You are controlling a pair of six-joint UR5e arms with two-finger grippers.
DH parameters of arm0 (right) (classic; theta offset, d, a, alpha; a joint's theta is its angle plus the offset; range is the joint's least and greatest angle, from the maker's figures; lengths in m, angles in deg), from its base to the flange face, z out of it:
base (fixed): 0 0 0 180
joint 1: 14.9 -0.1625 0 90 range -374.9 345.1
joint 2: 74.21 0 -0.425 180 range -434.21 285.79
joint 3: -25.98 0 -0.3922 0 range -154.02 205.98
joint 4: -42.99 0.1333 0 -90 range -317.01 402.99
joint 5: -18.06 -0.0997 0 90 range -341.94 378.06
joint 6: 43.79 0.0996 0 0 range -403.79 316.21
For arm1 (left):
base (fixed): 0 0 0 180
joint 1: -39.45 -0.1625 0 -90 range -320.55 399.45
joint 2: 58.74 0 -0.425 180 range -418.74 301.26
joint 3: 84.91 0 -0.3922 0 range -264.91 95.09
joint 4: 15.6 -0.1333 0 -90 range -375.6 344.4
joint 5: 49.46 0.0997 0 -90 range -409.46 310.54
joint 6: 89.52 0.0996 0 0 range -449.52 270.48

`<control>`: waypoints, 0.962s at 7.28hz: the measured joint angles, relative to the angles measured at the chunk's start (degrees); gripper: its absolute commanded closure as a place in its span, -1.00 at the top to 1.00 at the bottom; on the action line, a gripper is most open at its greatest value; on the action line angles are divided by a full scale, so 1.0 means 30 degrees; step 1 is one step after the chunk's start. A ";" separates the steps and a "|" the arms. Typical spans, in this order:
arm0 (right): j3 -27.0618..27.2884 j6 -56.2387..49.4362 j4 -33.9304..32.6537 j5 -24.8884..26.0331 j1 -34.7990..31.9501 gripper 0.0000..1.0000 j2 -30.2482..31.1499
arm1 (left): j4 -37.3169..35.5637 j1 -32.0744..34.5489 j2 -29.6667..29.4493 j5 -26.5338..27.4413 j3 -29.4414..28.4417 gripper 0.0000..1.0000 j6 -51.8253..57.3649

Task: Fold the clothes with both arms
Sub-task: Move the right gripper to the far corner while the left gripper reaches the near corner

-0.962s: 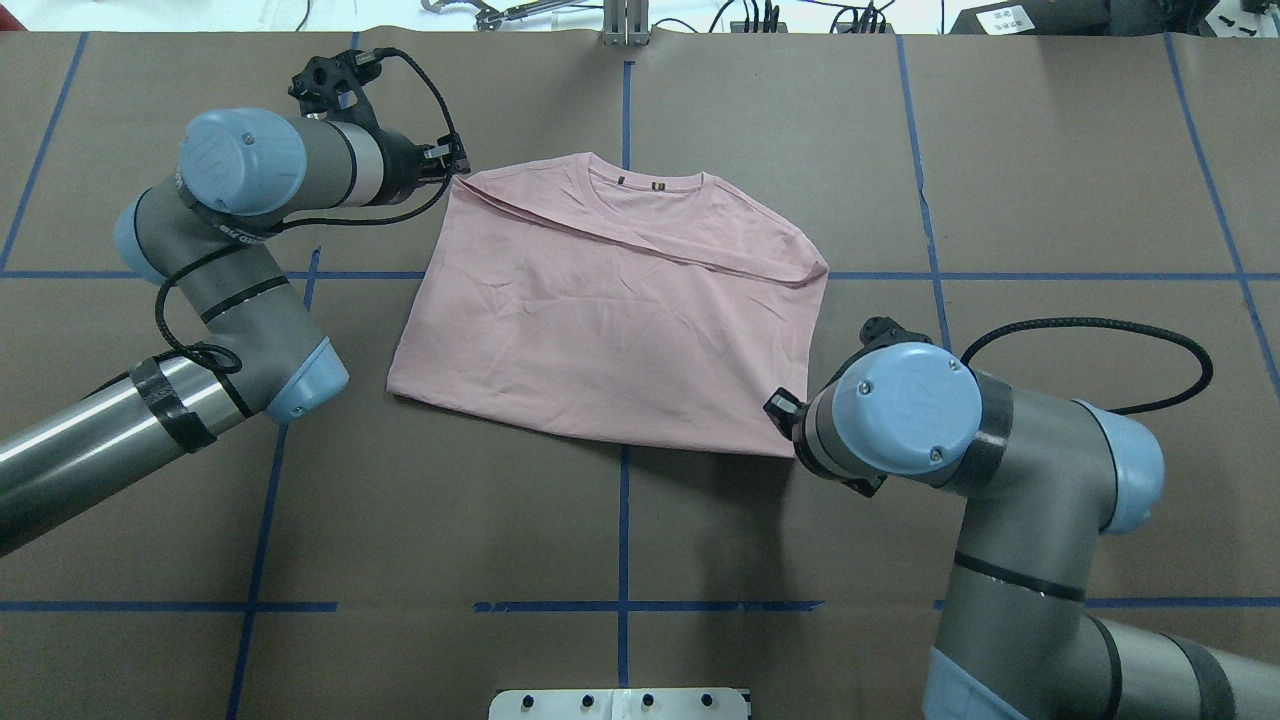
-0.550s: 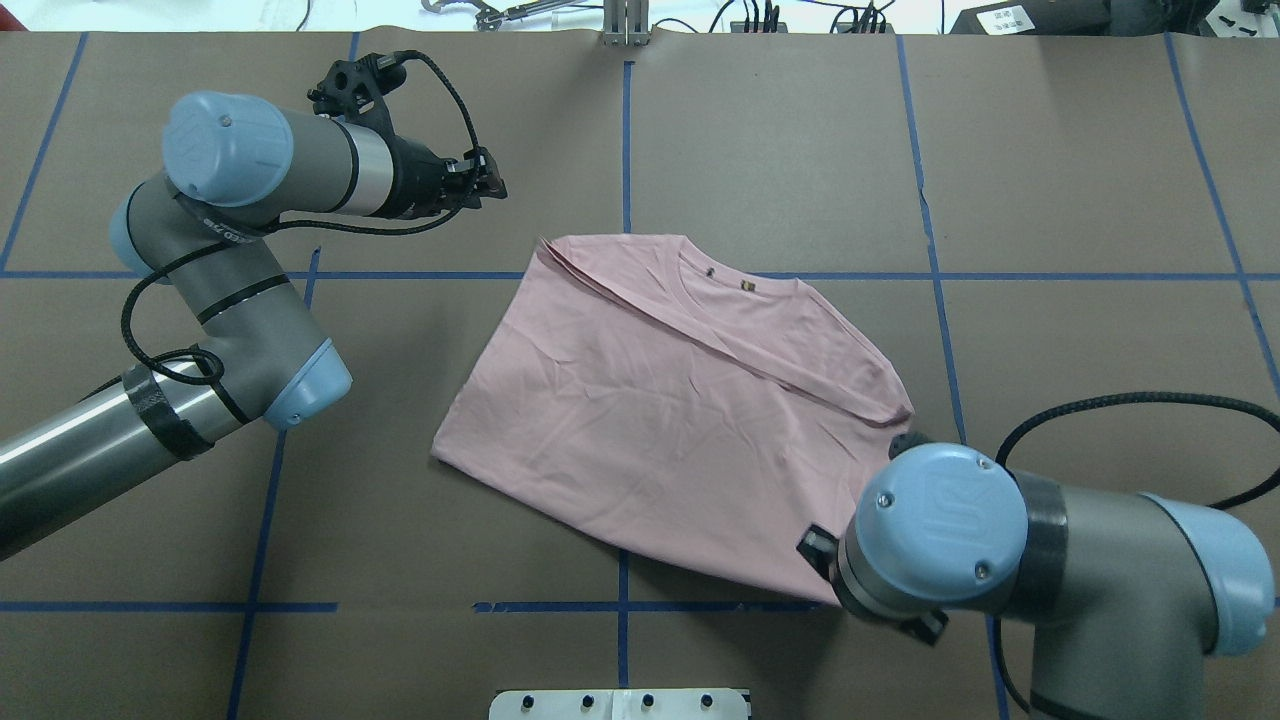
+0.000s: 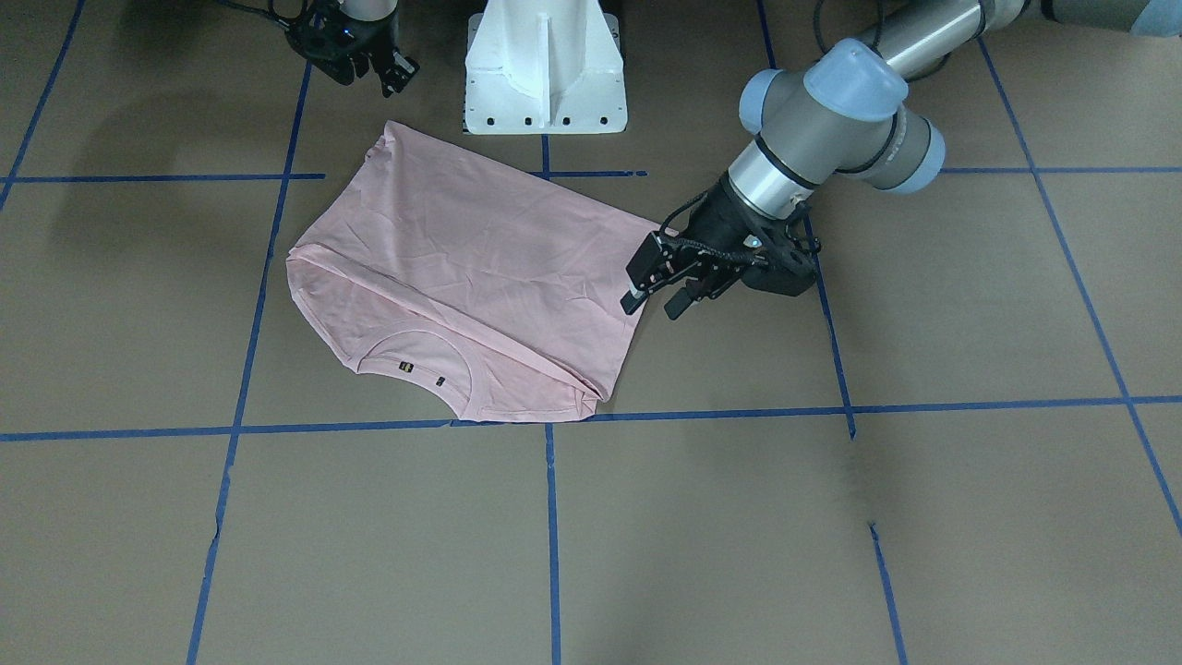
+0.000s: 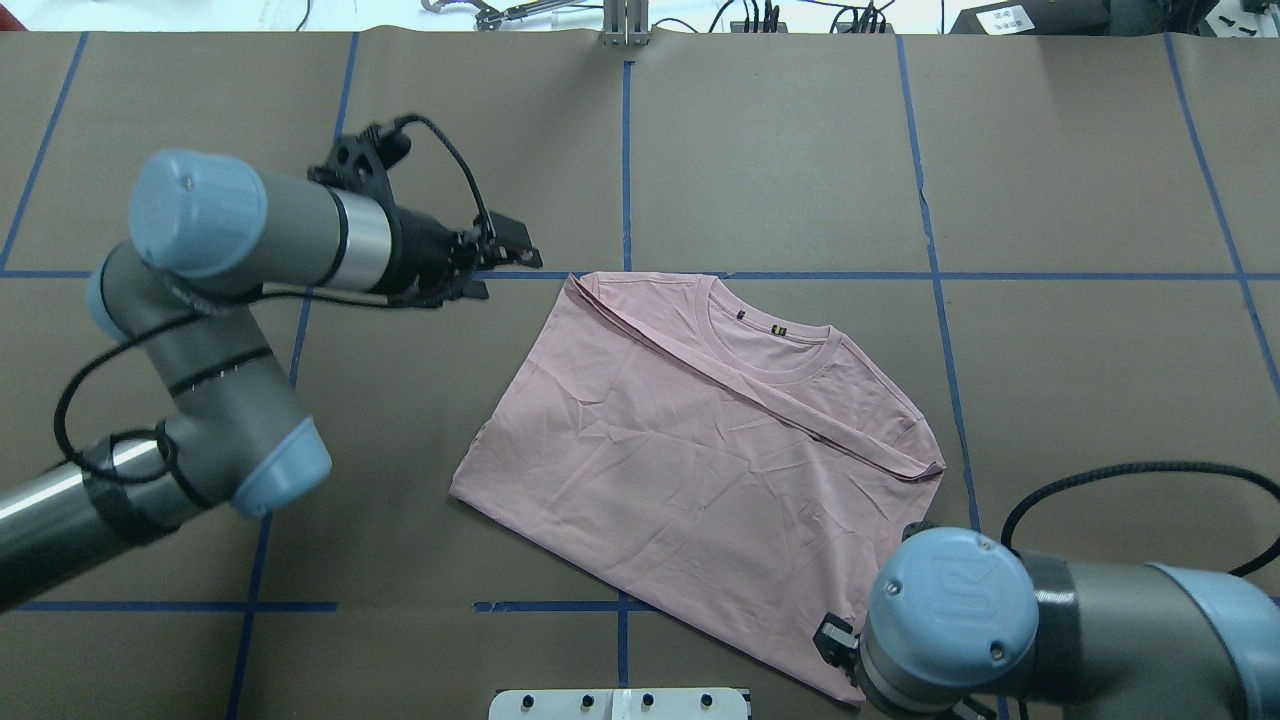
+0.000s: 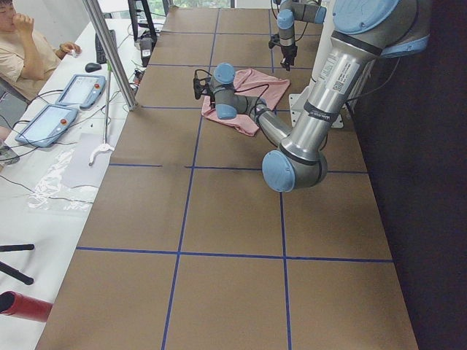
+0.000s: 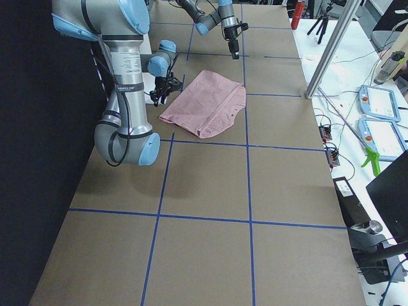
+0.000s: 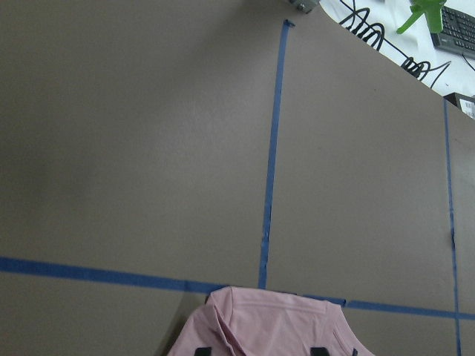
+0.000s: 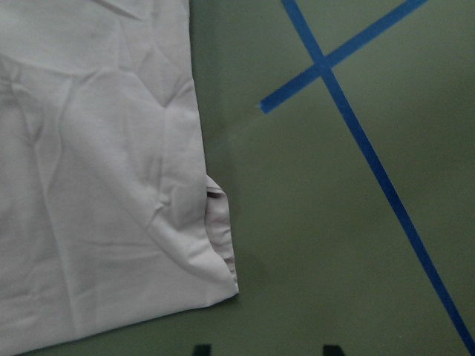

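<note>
Shirt (image 4: 690, 470) lying skewed on the brown worktop (image 4: 780, 150), centre of the overhead frame, collar (image 4: 772, 345) toward the upper right, a folded band running diagonally below it; nothing has hold of it. Over at the right of the front view the left fingers (image 3: 645, 272) are spread wide and empty, close by the shirt's edge; from overhead they hang just off its upper-left tip, apart from the cloth. Top left of the front view, the right fingers (image 3: 399, 65) are spread as well; the right wrist view shows both tips apart with bare worktop between them and a shirt corner (image 8: 223, 285) just ahead.

My read: a regrasp before the next fold. To do it well, each side should come in low; slip one finger under every layer at its corner; close only once the whole stack sits between the fingers. The shirt lies crooked to the blue tape (image 4: 624, 150), so squaring it first looks worthwhile; then lift and carry at one pace, keeping the cloth taut.

Hard to make out: overhead, the right arm (image 4: 950, 610) covers its own fingers and the shirt's lower-right corner; the layer count cannot be told; no print shows; that dark sliver at the corner in the wrist view could be an inner layer or shadow; the side views are too small to help.
</note>
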 measured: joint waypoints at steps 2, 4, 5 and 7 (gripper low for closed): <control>0.0215 -0.0361 0.0010 0.0228 -0.3235 1.00 -0.1362 | -0.2634 -0.2435 0.0635 0.1683 0.1305 0.91 -0.0761; -0.0301 -0.2467 0.0366 0.0459 -0.7005 1.00 -0.2288 | -0.6713 -0.3635 0.1388 0.2091 0.2779 0.91 -0.1344; -0.0908 -0.3176 0.1020 0.0494 -0.7858 1.00 -0.2420 | -0.8565 -0.3957 0.1554 0.2335 0.3233 0.90 -0.1528; -0.2126 -0.3537 0.2587 0.0534 -0.8361 1.00 -0.2483 | -1.0514 -0.4745 0.1500 0.3266 0.3206 0.78 -0.1656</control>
